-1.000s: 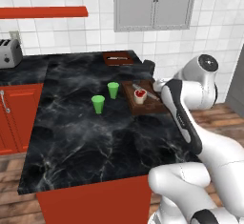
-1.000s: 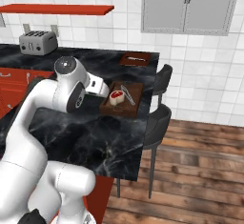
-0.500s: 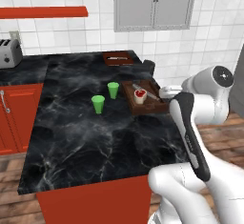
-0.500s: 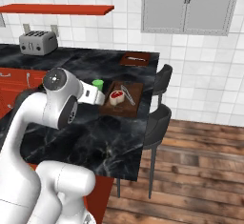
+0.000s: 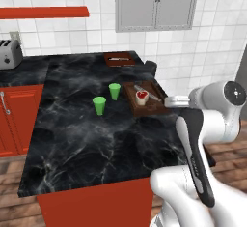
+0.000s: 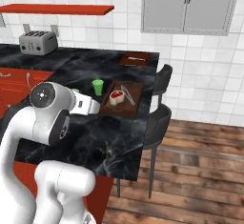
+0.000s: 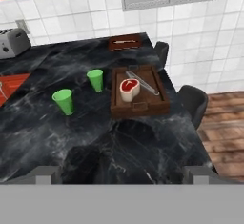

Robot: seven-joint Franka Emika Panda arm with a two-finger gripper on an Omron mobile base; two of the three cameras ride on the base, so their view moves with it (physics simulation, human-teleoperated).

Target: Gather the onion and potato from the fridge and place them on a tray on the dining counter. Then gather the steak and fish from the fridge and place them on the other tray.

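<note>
Hovering above dining counter [image 7: 105, 137], hand [image 7: 122, 173] spread wide, holding nothing.

The dining counter [image 7: 119, 142] is black stone with white veins, polished and faintly shiny. Near its right edge sits a dark brown wooden tray [image 7: 159, 105], matt, holding a raw steak [image 7: 128, 88] with a red top and pale fatty rim beside thin metal tongs [image 7: 143, 82]. A flatter reddish-brown tray [image 7: 125, 42] at the far edge looks like smooth wood. The 2 green cups [image 7: 64, 101] look like plain plastic. At the far left corner, the toaster [image 7: 13, 42] is brushed grey metal.
</note>
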